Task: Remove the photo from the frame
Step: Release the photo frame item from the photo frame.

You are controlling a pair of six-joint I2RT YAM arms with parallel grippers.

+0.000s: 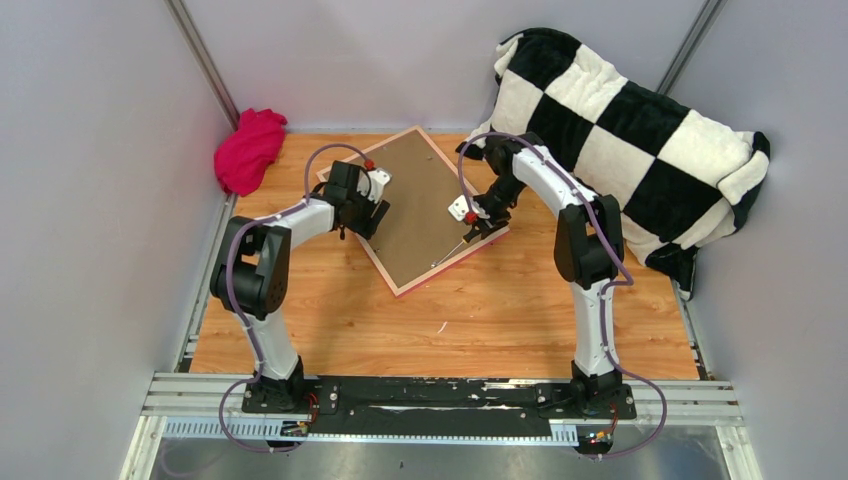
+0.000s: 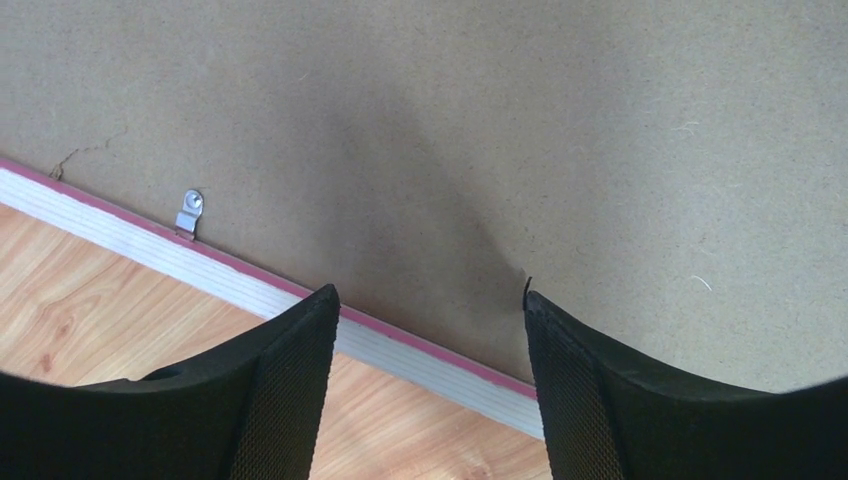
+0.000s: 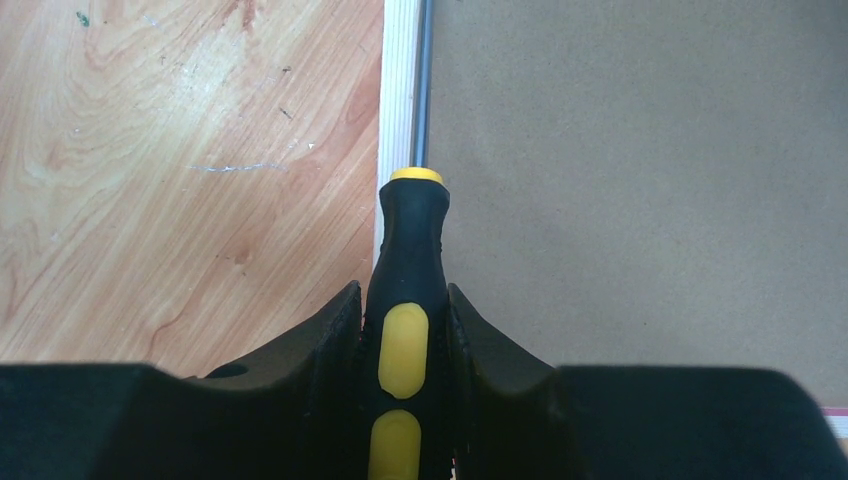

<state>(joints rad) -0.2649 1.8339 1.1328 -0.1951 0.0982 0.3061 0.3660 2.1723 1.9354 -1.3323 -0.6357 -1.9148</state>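
R gripper (image 3: 403, 305) w/ screwdriver (image 3: 412, 215), shaft along frame (image 3: 398, 100) edge.

Right wrist view: the screwdriver (image 3: 405, 300) leaves the picture at both ends. Its metal shaft runs off the top edge, so the tip is unseen. The handle's base is cut off below, inside the right gripper (image 3: 403, 300). The frame (image 3: 398, 100) under the shaft lies back up, its front hidden beneath the brown board (image 3: 640, 200) right of the shaft. From overhead, the tip is too small to make out.
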